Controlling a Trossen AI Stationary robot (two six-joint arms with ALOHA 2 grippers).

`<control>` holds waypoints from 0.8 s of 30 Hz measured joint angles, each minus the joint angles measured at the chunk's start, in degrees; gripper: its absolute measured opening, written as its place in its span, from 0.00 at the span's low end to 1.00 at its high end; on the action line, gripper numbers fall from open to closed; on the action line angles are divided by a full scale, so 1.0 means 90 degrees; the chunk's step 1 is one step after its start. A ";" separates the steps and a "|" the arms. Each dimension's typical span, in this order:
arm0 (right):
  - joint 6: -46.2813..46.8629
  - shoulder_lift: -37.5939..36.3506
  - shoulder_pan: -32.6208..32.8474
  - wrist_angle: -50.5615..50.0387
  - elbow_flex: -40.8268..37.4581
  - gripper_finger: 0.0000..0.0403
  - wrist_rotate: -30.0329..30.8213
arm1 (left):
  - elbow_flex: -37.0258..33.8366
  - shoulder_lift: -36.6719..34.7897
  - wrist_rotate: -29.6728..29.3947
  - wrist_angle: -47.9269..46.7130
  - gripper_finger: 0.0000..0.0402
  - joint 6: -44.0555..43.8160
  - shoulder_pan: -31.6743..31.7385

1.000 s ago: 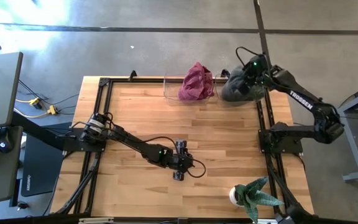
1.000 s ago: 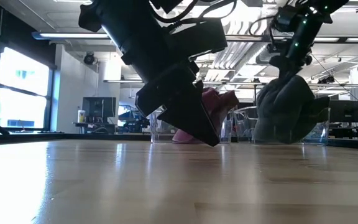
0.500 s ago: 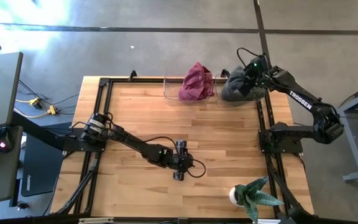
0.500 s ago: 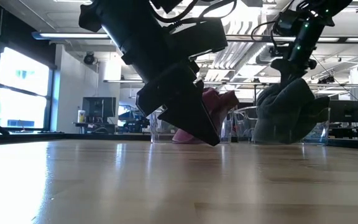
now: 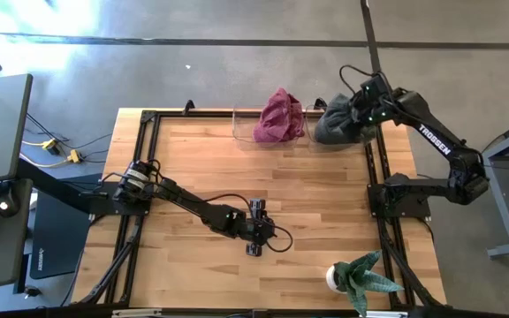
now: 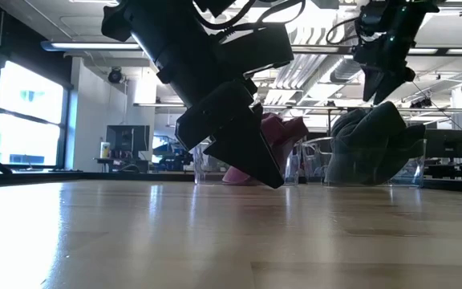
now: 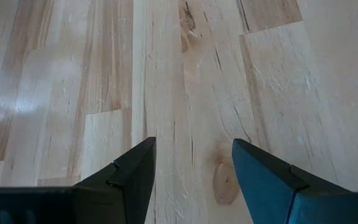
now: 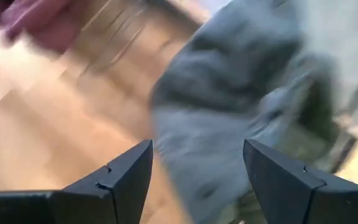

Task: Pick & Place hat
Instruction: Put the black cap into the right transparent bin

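Note:
A grey hat (image 5: 332, 125) lies crumpled in a clear bin at the table's far right corner, also seen in the low view (image 6: 375, 148) and the right wrist view (image 8: 241, 93). My right gripper (image 5: 369, 109) hangs open just above it (image 6: 379, 87), touching nothing. A maroon hat (image 5: 278, 117) rests in the neighbouring clear bin (image 5: 240, 132) to the left. My left gripper (image 5: 253, 250) stands open low over bare wood (image 7: 193, 143) near the table's middle front.
A potted plant (image 5: 360, 281) stands at the near right corner. Black frame rails (image 5: 144, 168) run along the table's edges. Open wood (image 5: 325, 194) lies between the bins and my left arm.
My right gripper has opened and let go of the grey hat, then risen and drawn slightly toward the table's near edge. The hat has settled into its bin and stays there.

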 joint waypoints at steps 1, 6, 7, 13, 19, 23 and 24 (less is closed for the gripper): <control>-0.0029 0.0004 0.0004 -0.0189 0.0000 0.61 -0.0184 | 0.0000 0.0000 0.0000 -0.0001 0.51 -0.0001 0.0000; 0.0009 0.0010 0.0177 -0.0518 -0.0002 0.51 -0.0273 | 0.0000 0.0000 0.0000 0.0000 0.51 0.0001 0.0000; 0.0060 0.0019 0.0213 -0.0484 -0.0002 0.47 -0.0187 | 0.0000 0.0000 0.0000 -0.0001 0.51 -0.0001 0.0001; 0.0176 0.0280 0.0426 -0.0447 -0.0002 0.20 0.0002 | 0.0000 0.0000 0.0000 0.0000 0.51 -0.0002 0.0000; 0.0297 0.0712 0.0595 -0.0855 -0.0005 0.01 0.0684 | 0.0000 0.0000 0.0000 0.0000 0.51 0.0000 0.0000; 0.0460 0.0965 0.0659 -0.1158 -0.0005 0.05 0.1234 | 0.0000 0.0000 0.0000 -0.0002 0.51 0.0001 0.0002; 0.0481 0.1013 0.0670 -0.1205 -0.0005 0.05 0.1420 | 0.0000 0.0000 0.0000 -0.0002 0.51 0.0001 0.0000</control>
